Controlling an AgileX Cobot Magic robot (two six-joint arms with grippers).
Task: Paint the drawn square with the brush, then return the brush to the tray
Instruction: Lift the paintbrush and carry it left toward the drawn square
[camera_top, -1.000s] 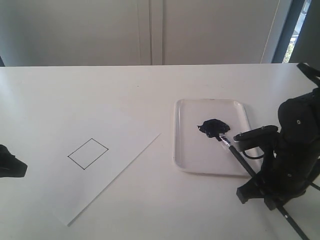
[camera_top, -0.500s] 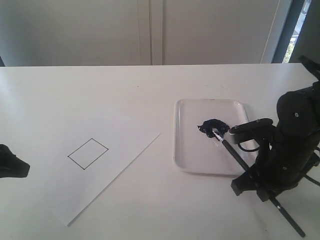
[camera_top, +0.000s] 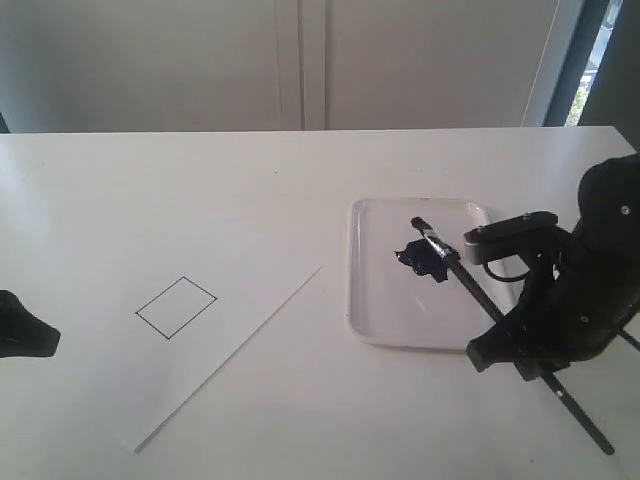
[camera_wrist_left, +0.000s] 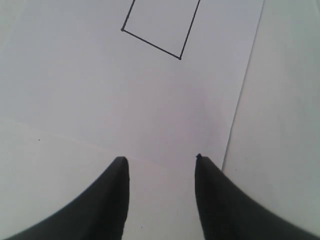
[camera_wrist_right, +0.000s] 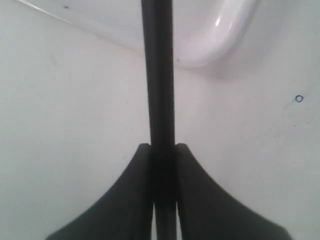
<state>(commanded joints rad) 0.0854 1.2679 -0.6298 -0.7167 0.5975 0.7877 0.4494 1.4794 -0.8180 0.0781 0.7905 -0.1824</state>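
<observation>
Seemingly brush (camera_top: 475, 292) off blob (camera_top: 422, 262), unlike before; right jaws clamping it, left jaws apart.

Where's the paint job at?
Done: the right gripper is shut on the brush, whose dark tip is over the tray by the paint blob. In hand: probably the carry to the paper. Left: the square is a bare outline with no paint in it. After painting, the brush goes back on the tray. The left gripper is open above the paper.
</observation>
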